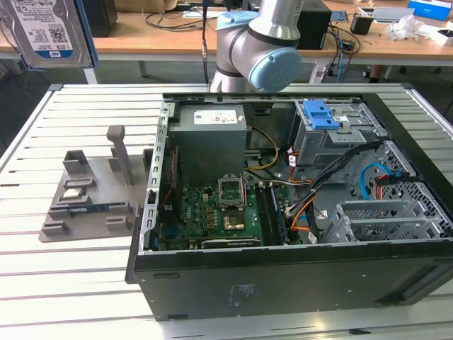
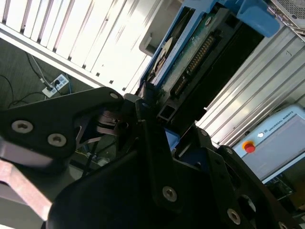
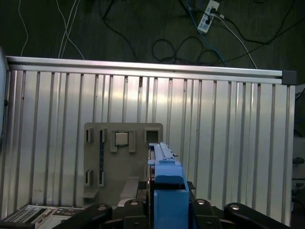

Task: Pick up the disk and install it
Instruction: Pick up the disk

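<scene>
Aloft, the hand (image 2: 151,107) clamps the disk (image 3: 165,176) edge-on, well above the table (image 3: 228,133).

Open computer case (image 1: 283,283), grey parts holder (image 1: 49,228)

Disk (image 1: 44,30), label side to camera, sits high at the exterior view's far left, well apart from the open computer case (image 1: 283,283) lying on the slatted worktop (image 1: 64,283); grey fixture (image 1: 78,212) just beside the case on the exterior view's left; arm (image 1: 262,64) behind the case.
</scene>
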You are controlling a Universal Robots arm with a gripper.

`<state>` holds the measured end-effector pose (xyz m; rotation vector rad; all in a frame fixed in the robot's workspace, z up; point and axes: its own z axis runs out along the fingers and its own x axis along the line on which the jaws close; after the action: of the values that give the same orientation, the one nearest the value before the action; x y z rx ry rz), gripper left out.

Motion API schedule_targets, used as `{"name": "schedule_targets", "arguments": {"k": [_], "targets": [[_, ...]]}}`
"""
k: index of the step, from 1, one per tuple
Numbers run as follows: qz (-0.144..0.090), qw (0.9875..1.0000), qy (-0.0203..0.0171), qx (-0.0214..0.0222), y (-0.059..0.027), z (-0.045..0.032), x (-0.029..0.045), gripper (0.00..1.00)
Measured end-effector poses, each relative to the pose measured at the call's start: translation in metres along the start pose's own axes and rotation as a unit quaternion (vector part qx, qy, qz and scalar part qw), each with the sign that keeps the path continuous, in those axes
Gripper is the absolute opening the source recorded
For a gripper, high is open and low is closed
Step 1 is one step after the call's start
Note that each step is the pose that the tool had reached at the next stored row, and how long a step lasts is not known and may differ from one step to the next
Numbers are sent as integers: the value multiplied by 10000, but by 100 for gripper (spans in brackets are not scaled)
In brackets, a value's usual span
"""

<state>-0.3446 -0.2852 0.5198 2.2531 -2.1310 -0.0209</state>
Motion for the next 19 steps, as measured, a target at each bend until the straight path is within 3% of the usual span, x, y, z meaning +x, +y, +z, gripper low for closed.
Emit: {"name": "schedule_targets", "arguments": {"k": [19], "targets": [[-1,10000,-1,-7,-682,-25,39,36]]}}
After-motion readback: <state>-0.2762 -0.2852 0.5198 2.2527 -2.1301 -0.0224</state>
